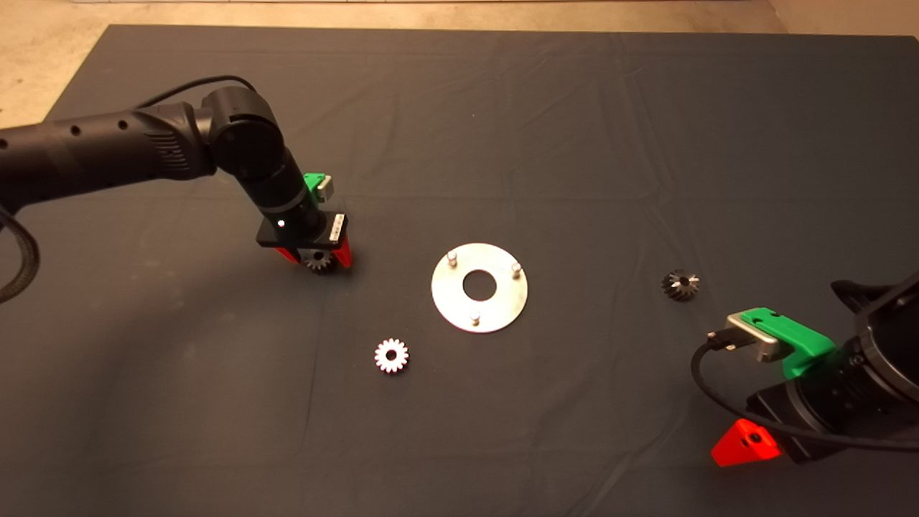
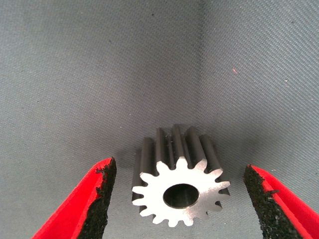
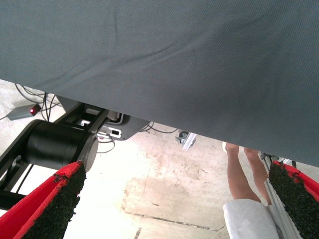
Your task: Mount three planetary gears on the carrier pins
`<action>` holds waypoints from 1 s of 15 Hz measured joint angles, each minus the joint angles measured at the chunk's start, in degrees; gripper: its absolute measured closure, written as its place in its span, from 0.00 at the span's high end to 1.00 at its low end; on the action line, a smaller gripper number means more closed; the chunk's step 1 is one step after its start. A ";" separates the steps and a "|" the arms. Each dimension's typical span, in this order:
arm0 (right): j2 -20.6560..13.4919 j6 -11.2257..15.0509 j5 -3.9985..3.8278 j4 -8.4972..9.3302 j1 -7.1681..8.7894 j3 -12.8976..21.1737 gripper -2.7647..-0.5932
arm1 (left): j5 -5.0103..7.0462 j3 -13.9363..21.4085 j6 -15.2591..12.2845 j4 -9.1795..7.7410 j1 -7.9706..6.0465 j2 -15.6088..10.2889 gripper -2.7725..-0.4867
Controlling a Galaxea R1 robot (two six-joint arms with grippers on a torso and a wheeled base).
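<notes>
to the left of the carrier plate (image 1: 479,287), well apart from it, your left gripper (image 1: 321,260) is down at the mat (image 1: 546,129) with its red fingers (image 2: 92,199) spread to either side of a silvery gear (image 2: 177,189); the pads are clear of the teeth on both flanks, so nothing is pinched yet. the gear stands on end with the bore facing the wrist camera, so centre it between the pads before you close, and squeeze across the toothed flanks evenly or it may roll or twist out. a second bright gear (image 1: 391,355) lies flat on the mat below and left of the plate, and the darker gear (image 1: 680,285) sits well to the right of it. all three carrier pins (image 1: 452,258) stand bare, so no gear is installed. once you have it, you will likely not need to turn the bore downward before lowering it over a pin. your right gripper (image 1: 747,444) waits far right of the plate, fingers spread and holding nothing, its camera catching a person's legs (image 3: 244,174) beyond the mat
</notes>
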 joint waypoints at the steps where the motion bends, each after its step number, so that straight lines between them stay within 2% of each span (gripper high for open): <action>1: 0.00 0.00 0.01 -0.02 0.00 -0.02 0.98 | 0.00 0.00 0.00 0.00 0.02 -0.02 0.57; 2: 0.00 0.00 0.00 0.00 0.00 0.00 0.98 | 0.00 0.00 0.00 0.00 0.02 -0.02 0.52; 4: 0.00 0.00 0.00 0.00 0.00 -0.02 0.98 | 0.00 0.00 0.00 0.00 0.02 -0.02 0.51; 6: 0.00 0.00 0.02 0.01 0.00 0.00 0.98 | 0.01 0.00 0.00 0.00 0.02 0.00 0.44; 11: 0.00 0.00 0.00 -0.02 0.00 -0.01 0.98 | 0.01 0.00 0.00 0.00 0.02 0.00 0.44; 13: 0.00 0.00 0.02 -0.02 0.00 -0.02 0.98 | 0.01 0.00 0.00 0.00 0.02 0.00 0.38; 15: 0.00 0.00 0.00 -0.02 0.00 0.00 0.98 | 0.01 -0.01 0.00 0.00 0.02 -0.02 0.38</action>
